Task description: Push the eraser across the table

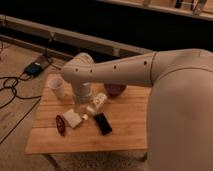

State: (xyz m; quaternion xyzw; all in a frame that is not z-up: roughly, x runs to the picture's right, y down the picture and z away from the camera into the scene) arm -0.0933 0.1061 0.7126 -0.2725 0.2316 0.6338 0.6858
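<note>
The eraser (103, 123), a flat black oblong block, lies on the light wooden table (125, 135) near its middle front. My white arm reaches in from the right and bends down over the table's left half. My gripper (84, 112) hangs below the wrist, just left of the eraser and above a white square block (72, 118). A dark red oval thing (60, 124) lies left of that block.
A clear plastic cup (57, 87) stands at the table's back left. A dark purple bowl (115, 90) sits at the back middle. A white bottle-like thing (98, 102) lies behind the eraser. Cables and a power brick (34, 67) lie on the floor at left.
</note>
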